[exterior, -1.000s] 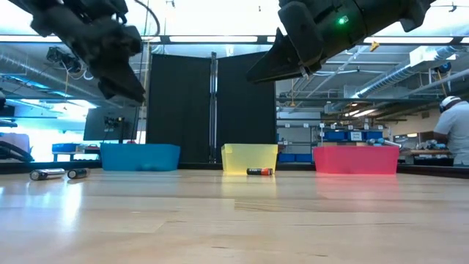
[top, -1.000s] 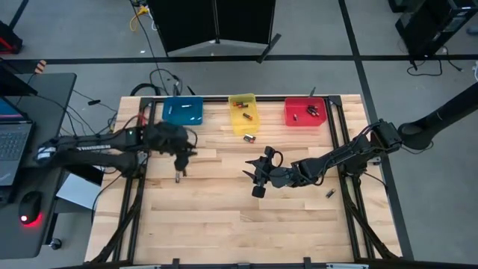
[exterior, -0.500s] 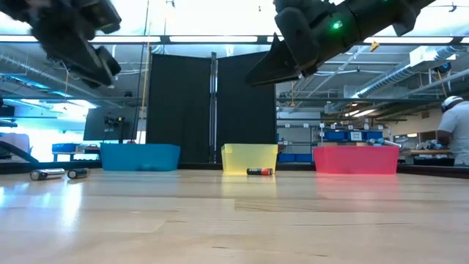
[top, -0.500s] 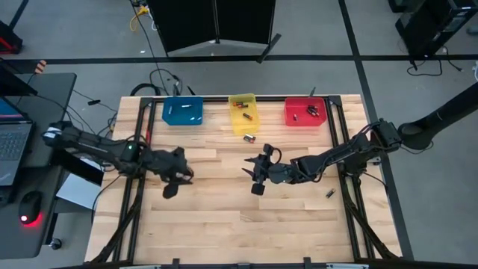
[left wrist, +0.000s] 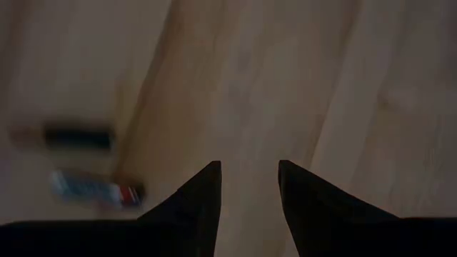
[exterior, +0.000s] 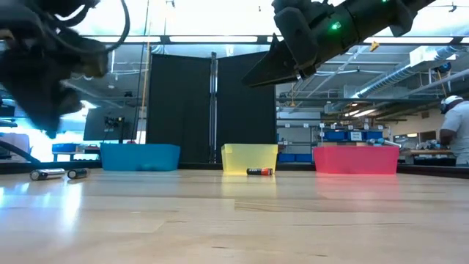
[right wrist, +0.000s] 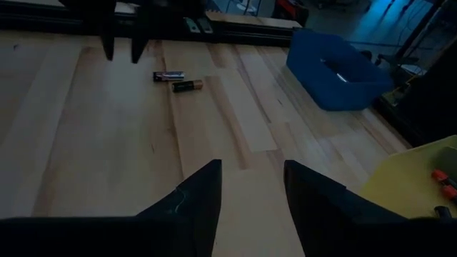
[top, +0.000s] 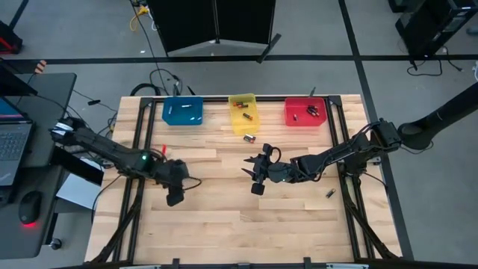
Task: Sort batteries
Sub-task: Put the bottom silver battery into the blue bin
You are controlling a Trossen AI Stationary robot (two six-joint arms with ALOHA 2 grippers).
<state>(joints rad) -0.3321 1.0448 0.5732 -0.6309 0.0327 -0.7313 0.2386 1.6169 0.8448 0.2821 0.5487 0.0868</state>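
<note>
Two small batteries (right wrist: 178, 80) lie side by side on the wood toward the table's left side, and the low view shows them flat on the table (exterior: 57, 174). In the left wrist view the same pair (left wrist: 84, 163) is blurred, off to one side of my left gripper (left wrist: 248, 168). That gripper is open and empty, hanging over bare wood (top: 175, 197). My right gripper (right wrist: 251, 165) is open and empty too, above the table's middle (top: 256, 178). Two batteries lie in front of the yellow bin (top: 243, 99). Another battery (top: 329, 193) lies near the right edge.
Blue bin (top: 183, 118), yellow bin and red bin (top: 305, 120) stand in a row along the far edge; the yellow and red ones hold a few batteries. Dark rails frame the table's sides. A person (exterior: 456, 132) is in the room far behind.
My left gripper has swung from beside the blue bin toward the table's near edge and come lower. The right gripper has stayed in place. No battery has moved.
</note>
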